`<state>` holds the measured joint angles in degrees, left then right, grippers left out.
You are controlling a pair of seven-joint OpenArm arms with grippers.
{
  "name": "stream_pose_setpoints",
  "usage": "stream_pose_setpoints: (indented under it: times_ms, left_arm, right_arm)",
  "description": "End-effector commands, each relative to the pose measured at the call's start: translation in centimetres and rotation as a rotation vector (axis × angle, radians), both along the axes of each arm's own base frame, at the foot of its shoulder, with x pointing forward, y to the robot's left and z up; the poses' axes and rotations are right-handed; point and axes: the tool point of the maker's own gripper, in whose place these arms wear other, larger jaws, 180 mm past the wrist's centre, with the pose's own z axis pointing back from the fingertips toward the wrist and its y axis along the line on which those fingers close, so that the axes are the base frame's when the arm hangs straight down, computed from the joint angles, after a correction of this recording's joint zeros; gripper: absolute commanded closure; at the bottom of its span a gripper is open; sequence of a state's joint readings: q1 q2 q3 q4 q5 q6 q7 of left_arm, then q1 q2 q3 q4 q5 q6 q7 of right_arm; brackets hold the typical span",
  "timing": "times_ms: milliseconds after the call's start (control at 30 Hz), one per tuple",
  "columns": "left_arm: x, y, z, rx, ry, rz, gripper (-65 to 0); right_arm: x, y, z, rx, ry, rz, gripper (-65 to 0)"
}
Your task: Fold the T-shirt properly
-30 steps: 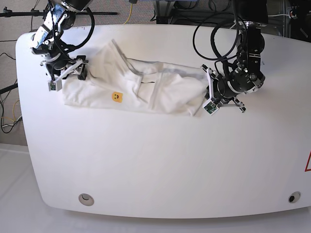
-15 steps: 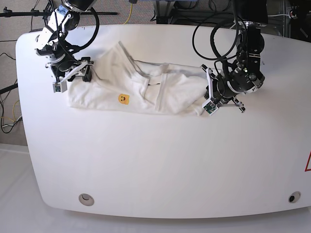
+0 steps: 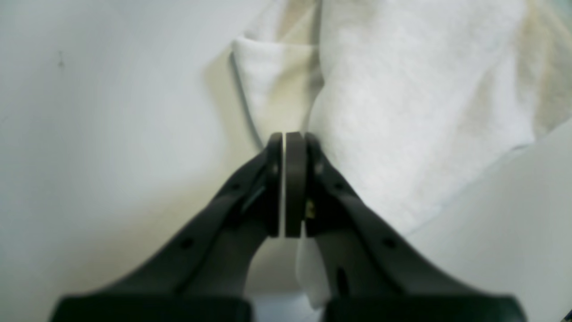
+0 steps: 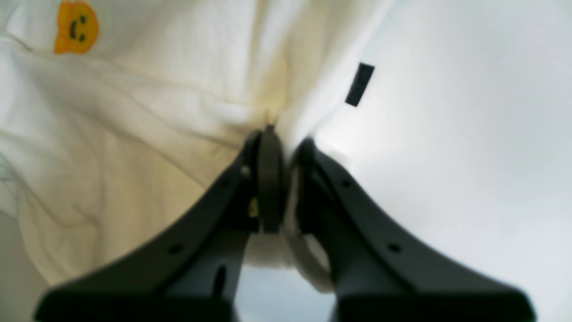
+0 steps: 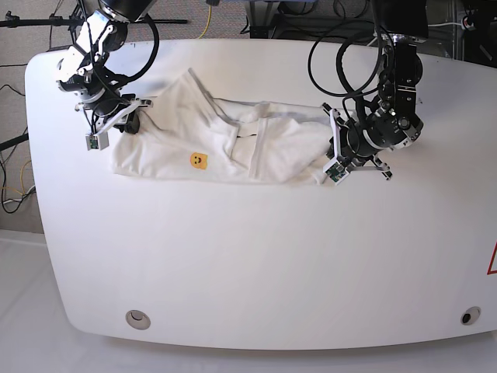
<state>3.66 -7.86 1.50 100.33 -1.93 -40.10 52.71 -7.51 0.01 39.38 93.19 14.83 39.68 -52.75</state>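
The white T-shirt (image 5: pixel 225 140) lies bunched in a long strip across the far half of the table (image 5: pixel 256 256), smiley side up. Its small yellow smiley (image 5: pixel 199 160) shows, also in the right wrist view as the smiley (image 4: pixel 76 27). At the strip's left end my right gripper (image 5: pixel 128 116) is shut on the cloth. In the right wrist view, white fabric sits between the right gripper's (image 4: pixel 286 143) pads. My left gripper (image 5: pixel 332 155) holds the strip's right end. In the left wrist view, the left gripper (image 3: pixel 284 136) is shut, with cloth (image 3: pixel 402 112) beside and under it.
Black cables (image 5: pixel 342 62) loop behind the arm on the right. Two round inserts (image 5: pixel 138 318) (image 5: pixel 467 316) sit near the table's front edge. A red triangle mark (image 5: pixel 491 260) is at the right rim. A small black rectangle (image 4: pixel 359 84) shows beside the cloth edge.
My right gripper has gone from open to shut on the shirt's left edge, and that end of the shirt has shifted right. The left arm has stayed put.
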Motion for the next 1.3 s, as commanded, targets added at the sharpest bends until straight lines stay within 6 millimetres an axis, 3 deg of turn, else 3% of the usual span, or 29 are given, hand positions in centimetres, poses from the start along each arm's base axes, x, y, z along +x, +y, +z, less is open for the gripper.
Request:
stream_pose_setpoints:
  times_ms: [0,300,733,1033,1267]
  left_arm:
    - [0.9,-0.2,1.1,-0.018,-0.043,-0.003,0.0]
    - [0.9,0.0,1.2,-0.015,-0.043,0.000,0.0]
    - [0.7,0.7,0.2,-0.012,-0.027,-0.002,0.0]
    - [-2.1,-0.9,-5.6,-0.153,0.093,0.007,0.0]
    - [-4.3,-0.8,-9.6,-0.199,0.204,0.044,0.0]
  right_arm:
    - [0.1,-0.9,0.5,-0.028,-0.001,0.009,0.0]
    - [0.8,-2.3,1.3,-0.063,-0.018,0.012,0.0]
    - [0.9,-2.1,1.2,-0.059,-0.017,0.011,0.0]
    - [0.9,-2.0,1.3,-0.054,-0.020,0.011,0.0]
    - [0.9,-2.0,1.2,-0.054,-0.018,0.011,0.0]
